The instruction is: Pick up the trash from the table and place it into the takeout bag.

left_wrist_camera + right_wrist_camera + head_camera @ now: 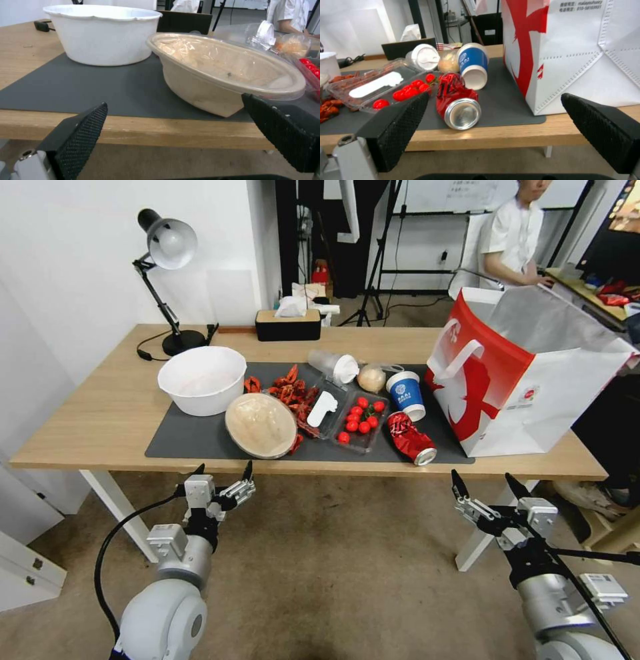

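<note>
— Anything in the large red-and-white paper takeout bag (527, 380) yet?

— Hard to tell; standing open at the table's right end, foil lining showing, inside hidden from here. Looks like nothing done so far.

— Trash all out on the dark grey mat (200, 437), then?

— Yes. Crushed red metal drink can (411, 437) lying on its side at the mat's front edge, just beside the bag. Blue-and-white paper cup (407, 393) behind it, near the bag. Beige ball in clear wrap (371, 378) next to that cup, clear plastic cup with white lid (335, 366) toppled beside the ball. Round tan bowl (261, 425) tilted at the front, film over its mouth, close by the big white bowl (202, 379).

— And the grippers?

— Left gripper (223, 473) below the table edge, facing the tan bowl, jaws apart, holding nothing. Right gripper (483, 485) low before the can and bag, jaws wide apart, empty too.

— So five pieces left?

— Seemingly all five, none grasped.
</note>
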You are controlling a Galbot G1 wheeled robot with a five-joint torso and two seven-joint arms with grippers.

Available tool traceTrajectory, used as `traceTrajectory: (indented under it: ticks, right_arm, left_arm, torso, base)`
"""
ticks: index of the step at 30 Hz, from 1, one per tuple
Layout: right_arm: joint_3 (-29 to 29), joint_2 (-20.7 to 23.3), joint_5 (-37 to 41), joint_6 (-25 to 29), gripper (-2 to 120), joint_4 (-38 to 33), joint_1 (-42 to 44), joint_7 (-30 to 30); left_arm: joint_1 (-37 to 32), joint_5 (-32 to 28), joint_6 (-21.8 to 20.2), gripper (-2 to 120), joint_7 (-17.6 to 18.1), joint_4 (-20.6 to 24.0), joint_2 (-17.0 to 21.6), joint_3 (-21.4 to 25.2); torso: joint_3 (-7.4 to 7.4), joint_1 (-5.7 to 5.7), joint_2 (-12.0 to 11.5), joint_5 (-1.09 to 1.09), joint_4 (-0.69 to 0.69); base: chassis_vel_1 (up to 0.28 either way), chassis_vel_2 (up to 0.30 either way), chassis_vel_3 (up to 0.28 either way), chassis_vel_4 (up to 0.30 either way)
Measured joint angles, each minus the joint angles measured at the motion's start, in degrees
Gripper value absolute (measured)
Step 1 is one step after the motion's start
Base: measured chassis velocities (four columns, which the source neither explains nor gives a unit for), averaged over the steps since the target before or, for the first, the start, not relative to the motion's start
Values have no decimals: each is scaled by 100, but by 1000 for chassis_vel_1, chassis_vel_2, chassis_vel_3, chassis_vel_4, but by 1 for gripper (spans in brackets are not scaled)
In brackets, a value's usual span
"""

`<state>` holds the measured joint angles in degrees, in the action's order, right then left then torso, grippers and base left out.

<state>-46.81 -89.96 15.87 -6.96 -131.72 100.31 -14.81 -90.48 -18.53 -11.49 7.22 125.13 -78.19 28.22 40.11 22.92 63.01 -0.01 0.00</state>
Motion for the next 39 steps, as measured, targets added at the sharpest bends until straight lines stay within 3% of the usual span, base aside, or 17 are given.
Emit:
traceTrajectory:
  ticks: [12, 18, 24, 28, 39]
  right_arm:
    - [228, 205, -64, 29, 100, 151, -254, -11]
    - [378, 610, 220, -477, 100, 104, -787, 180]
    - [738, 1716, 815, -771, 100, 825, -1852, 524]
    - [1056, 2076, 1076, -880, 100, 1285, -2341, 575]
    - [1833, 2273, 1161, -1470, 100, 2197, -3244, 733]
  left_arm:
    - [-142, 93, 5, 100, -67, 95, 7, 112]
    - [-128, 204, -31, 100, -88, 123, -55, 37]
    - [-176, 386, -147, 100, -81, 135, -101, 62]
    - [-203, 455, -150, 100, -79, 135, -170, 128]
    - [-290, 492, -149, 100, -62, 96, -224, 289]
  torso:
    - [0, -1, 1, 2, 0]
    - [0, -1, 2, 1, 0]
    - [0, 0, 1, 2, 1]
    - [0, 0, 1, 1, 1]
    - [0, 0, 1, 0, 0]
  base:
    - [0, 0, 0, 0]
    - [0, 0, 0, 0]
    - [0, 0, 0, 0]
    - [0, 0, 0, 0]
    - [0, 0, 0, 0]
